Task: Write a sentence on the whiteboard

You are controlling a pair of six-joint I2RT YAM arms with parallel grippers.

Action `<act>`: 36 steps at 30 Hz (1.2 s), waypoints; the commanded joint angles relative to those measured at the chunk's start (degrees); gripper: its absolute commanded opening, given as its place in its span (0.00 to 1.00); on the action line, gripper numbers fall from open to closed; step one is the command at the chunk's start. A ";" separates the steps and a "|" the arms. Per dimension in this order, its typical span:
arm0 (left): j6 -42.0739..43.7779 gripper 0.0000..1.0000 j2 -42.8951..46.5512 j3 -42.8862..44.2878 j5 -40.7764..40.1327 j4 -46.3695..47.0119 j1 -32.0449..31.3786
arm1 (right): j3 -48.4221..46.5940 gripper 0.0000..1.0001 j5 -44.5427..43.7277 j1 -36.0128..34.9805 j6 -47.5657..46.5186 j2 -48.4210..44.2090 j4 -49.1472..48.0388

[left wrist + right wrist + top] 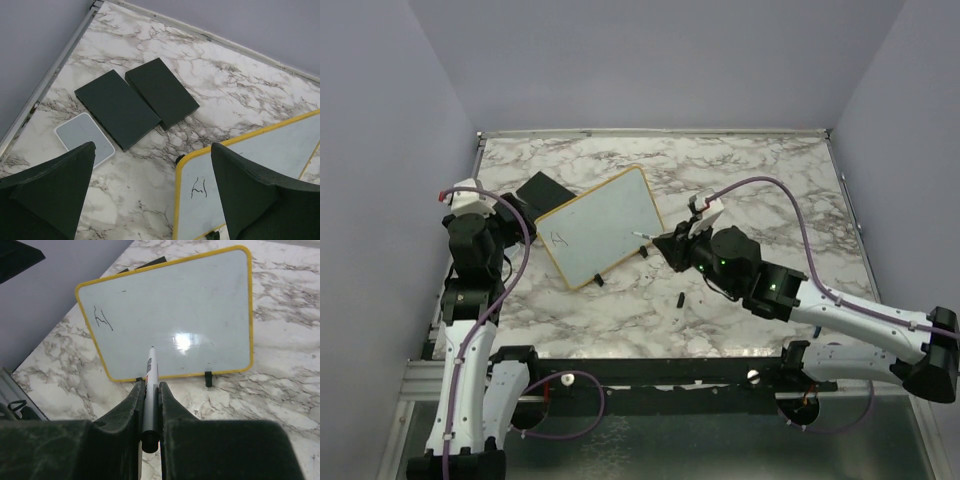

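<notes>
Bolted side by side at the near edge of the marble worktop (750,170): left arm base (515,370) and right arm base (810,358). Just beyond, lying loose on the stone and apart from everything else, a small black piece (679,299).

Above and past it, right jaws pressed in on a marker (151,375), pinching the barrel partway along, pale tip pointing ahead at the whiteboard (170,315). Tip over the lower part of the white surface in the right wrist view; touching or just short, cannot tell.

Left of centre on the worktop, propped on little black feet, leaning back, turned at a slant to the edges: the yellow-framed board itself. Of the sentence (102,319), only one short dark squiggle, close to the board's left end, well apart from the marker tip. Near the middle of the surface, a bright glare spot (182,341).

Farther left, left jaws spread wide, nothing between them, hanging above the worktop beside that left corner of the board. Below and beyond them, seen from the left wrist, two flat dark blocks (117,107) side by side, long edges touching or nearly so. Just beside the nearer block, a small pale grey pad (84,137) with rounded corners.

Behind all, the metal rim (650,131) of the worktop and plain lilac walls (650,60).
</notes>
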State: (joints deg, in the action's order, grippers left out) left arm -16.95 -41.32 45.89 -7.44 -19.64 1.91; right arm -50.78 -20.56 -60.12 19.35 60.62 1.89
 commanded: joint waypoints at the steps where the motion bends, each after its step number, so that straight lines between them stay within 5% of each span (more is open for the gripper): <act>1: 0.81 0.99 4.89 -3.49 2.75 0.44 0.10 | -1.70 0.00 -4.40 -4.24 -2.00 3.90 -10.53; 11: 1.19 0.97 4.61 -6.31 14.63 2.56 -1.38 | -6.19 0.00 -6.69 -7.56 -4.70 17.29 -21.45; 16: 1.45 0.80 2.30 -5.86 19.55 2.32 -1.38 | -8.99 0.00 -6.02 -7.56 -5.85 23.33 -23.23; 20: 0.98 0.68 1.46 -6.26 20.09 1.79 -1.39 | -10.68 0.00 -5.29 -7.56 -5.93 26.61 -23.27; 36: 1.46 0.57 -1.66 -6.41 19.27 0.48 -1.34 | -14.37 0.00 -1.73 -7.65 -7.38 33.93 -24.73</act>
State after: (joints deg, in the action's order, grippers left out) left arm -16.21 -42.59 39.92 10.13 -19.03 0.73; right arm -62.78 -24.03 -67.44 12.91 92.84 -21.26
